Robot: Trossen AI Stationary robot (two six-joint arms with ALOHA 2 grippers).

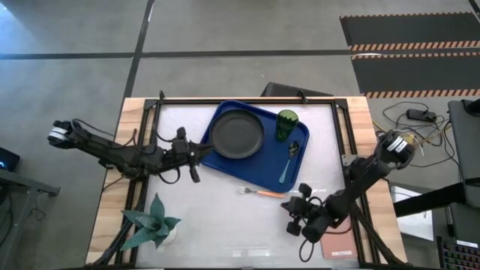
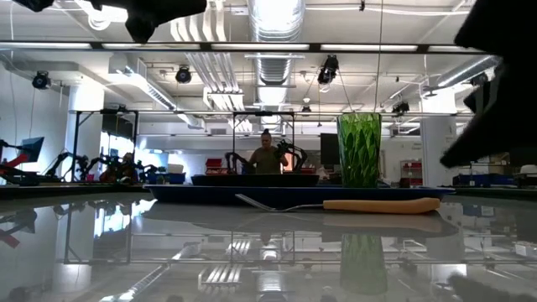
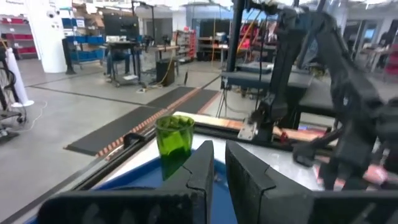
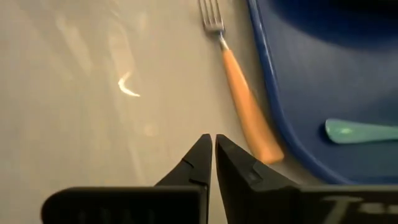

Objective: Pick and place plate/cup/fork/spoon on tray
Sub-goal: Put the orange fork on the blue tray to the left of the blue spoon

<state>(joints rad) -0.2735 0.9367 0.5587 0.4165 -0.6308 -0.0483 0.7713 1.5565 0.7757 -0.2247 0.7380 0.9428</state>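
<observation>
The right claw [image 4: 213, 144] hovers with its dark fingers pressed together, empty, above the glossy pale desk [image 4: 93, 93]. Just beside its tips lies the fork [image 4: 239, 87], slim, with silver tines and a smooth orange handle, hugging the rounded rim of the bright blue plastic tray [image 1: 225, 161]. Farther on, inside the tray, rest the teal-handled spoon [image 1: 289, 161], the round matte dark plate [image 1: 237, 133] and the translucent ribbed green cup [image 1: 286, 124]. The left claw [image 3: 219, 171], nearly closed and empty, sits at the tray's opposite edge.

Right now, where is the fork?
In the high view the fork lies on the bare table just outside the tray's near edge, below the spoon, with the right gripper close by.
</observation>
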